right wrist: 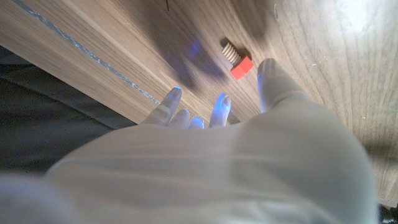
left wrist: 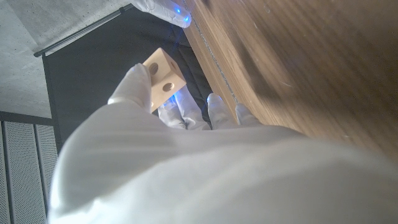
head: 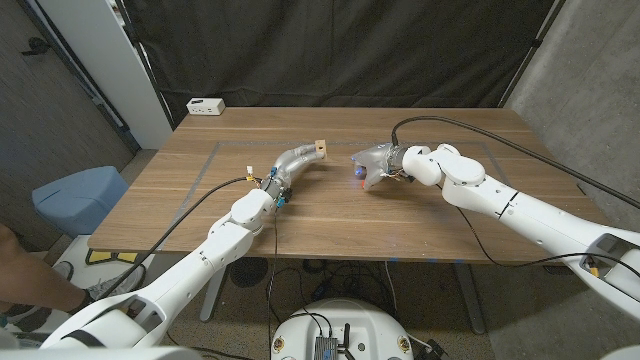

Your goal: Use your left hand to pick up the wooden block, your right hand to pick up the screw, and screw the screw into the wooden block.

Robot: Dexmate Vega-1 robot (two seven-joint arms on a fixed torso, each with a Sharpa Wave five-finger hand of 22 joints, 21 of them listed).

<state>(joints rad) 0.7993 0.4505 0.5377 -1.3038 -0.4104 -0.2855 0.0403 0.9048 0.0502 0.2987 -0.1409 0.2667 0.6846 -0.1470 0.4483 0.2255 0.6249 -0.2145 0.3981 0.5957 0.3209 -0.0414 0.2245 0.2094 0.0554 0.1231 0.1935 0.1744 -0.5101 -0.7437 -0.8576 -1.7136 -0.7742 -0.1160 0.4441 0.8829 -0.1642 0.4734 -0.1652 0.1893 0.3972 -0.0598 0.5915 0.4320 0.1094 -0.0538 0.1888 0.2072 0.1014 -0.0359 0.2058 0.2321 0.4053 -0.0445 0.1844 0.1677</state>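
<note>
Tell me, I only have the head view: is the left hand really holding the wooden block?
Observer: Yes. In the left wrist view the left hand holds the wooden block off the table, and two faces with one hole each show.
Operator: And the screw, does the right hand have it?
Observer: No. The right wrist view shows the red-headed screw lying on the table just beyond the right hand, whose fingers are spread and not gripping it.

A wooden table is seen before a black curtain. A white power strip is placed on its far left corner. A blue stool is seen left of the table.
</note>
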